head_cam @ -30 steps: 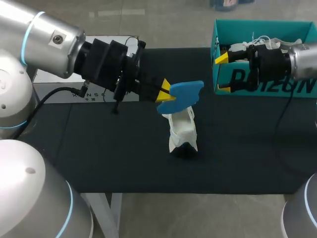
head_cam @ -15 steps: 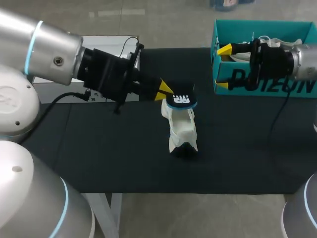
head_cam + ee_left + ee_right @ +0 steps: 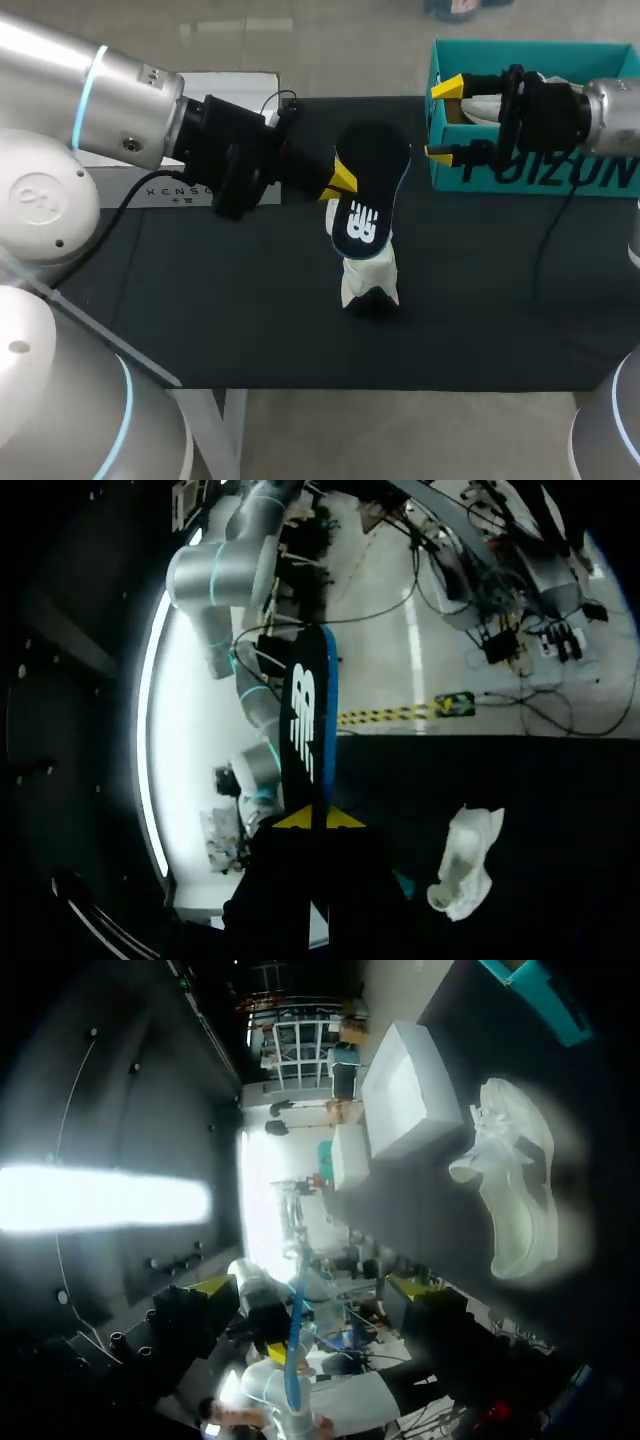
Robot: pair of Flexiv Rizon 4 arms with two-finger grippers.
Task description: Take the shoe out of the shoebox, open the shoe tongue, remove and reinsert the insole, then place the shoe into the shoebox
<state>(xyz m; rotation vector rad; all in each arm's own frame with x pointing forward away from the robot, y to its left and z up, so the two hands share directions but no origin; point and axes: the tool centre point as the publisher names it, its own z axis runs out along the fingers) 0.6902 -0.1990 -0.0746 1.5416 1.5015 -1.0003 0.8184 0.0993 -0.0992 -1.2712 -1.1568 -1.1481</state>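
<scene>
The white shoe (image 3: 368, 272) (image 3: 468, 865) stands on the black table mat, toe toward the front; it also shows beside my left gripper and ahead of my right one (image 3: 515, 1195). My left gripper (image 3: 342, 183) is shut on the insole (image 3: 366, 198), which is black on top with a white logo and has a blue rim. It hangs over the shoe's opening. In the left wrist view the insole (image 3: 308, 725) stands up out of the yellow tips (image 3: 312, 820). My right gripper (image 3: 442, 120) is open at the left wall of the teal shoebox (image 3: 540, 175), nothing between its fingers (image 3: 215, 1285).
A white box (image 3: 215, 190) lies at the mat's back left, behind my left arm, also in the right wrist view (image 3: 410, 1090). Something white with laces (image 3: 495, 103) lies inside the shoebox behind my right gripper.
My left gripper has turned the insole over, from blue underside up to black logo side up, and lowered it toward the shoe. My right gripper has shifted slightly at the shoebox wall.
</scene>
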